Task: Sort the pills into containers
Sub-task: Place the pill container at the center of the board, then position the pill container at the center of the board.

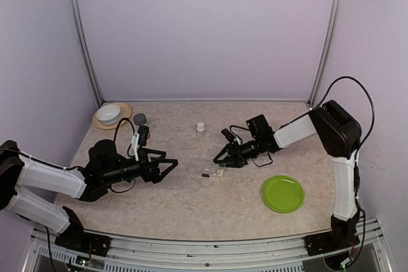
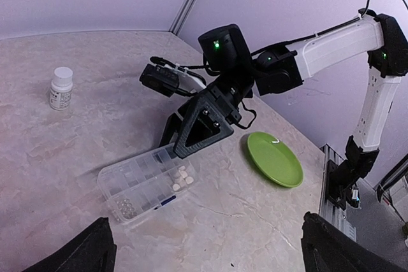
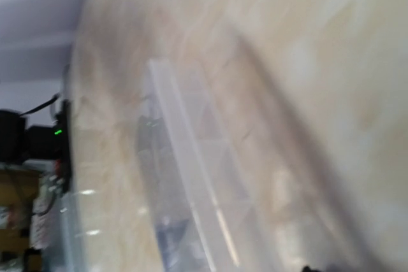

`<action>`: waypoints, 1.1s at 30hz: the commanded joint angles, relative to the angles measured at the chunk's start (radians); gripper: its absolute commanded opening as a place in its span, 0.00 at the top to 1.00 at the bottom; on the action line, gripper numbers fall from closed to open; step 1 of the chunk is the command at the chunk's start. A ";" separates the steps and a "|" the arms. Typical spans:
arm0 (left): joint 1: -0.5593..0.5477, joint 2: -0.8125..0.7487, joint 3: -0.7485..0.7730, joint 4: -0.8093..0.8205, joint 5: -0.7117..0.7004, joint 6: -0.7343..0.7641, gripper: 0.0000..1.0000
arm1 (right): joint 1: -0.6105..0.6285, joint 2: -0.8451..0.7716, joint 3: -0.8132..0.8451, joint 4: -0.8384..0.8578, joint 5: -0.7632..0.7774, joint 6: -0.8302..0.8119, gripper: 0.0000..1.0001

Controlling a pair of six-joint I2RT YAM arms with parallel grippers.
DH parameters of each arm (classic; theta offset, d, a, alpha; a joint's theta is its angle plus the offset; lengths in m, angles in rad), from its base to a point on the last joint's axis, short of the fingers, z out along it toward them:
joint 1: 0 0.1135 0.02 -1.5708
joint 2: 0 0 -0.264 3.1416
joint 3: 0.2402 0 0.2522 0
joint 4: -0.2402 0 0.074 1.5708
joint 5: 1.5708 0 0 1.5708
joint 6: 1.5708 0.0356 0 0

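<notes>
One clear compartment box point(image 2: 137, 179) holds one cluster of whitish pills point(image 2: 182, 179), about five, too small to count surely. Beyond the box stand two bottles: one small white bottle point(image 2: 61, 88) and one grey-capped bottle point(image 1: 139, 120). One green plate point(image 2: 275, 158) lies to the box's right, and one white bowl point(image 1: 109, 114) sits beyond it to the left.

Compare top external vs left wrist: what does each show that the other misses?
Top external only: the white bowl on its tan plate, the grey-capped bottle, and the whole left arm behind the open left gripper. Left wrist only: greyish beads in an end compartment of the clear pill box, and whitish pills resolved singly. Both: the pill box, white bottle, green plate, and right gripper at the box's end.
</notes>
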State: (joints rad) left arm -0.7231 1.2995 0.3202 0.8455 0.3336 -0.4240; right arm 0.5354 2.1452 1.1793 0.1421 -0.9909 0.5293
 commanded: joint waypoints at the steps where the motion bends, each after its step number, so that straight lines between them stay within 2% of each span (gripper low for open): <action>1: -0.009 0.013 0.011 0.040 -0.002 -0.013 0.01 | -0.019 -0.024 0.027 -0.155 0.174 -0.109 0.34; 21: -0.012 -0.008 0.003 0.027 -0.014 -0.006 0.01 | -0.023 -0.147 0.025 -0.260 0.431 -0.224 0.22; 33: -0.013 -0.053 -0.009 -0.002 -0.046 -0.003 0.01 | 0.017 -0.233 -0.033 -0.301 0.593 -0.296 0.20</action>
State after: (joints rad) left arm -0.7307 1.2671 0.3187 0.8497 0.3061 -0.4335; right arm 0.5297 1.9736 1.1759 -0.1261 -0.4839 0.2760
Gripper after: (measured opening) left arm 0.989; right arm 0.797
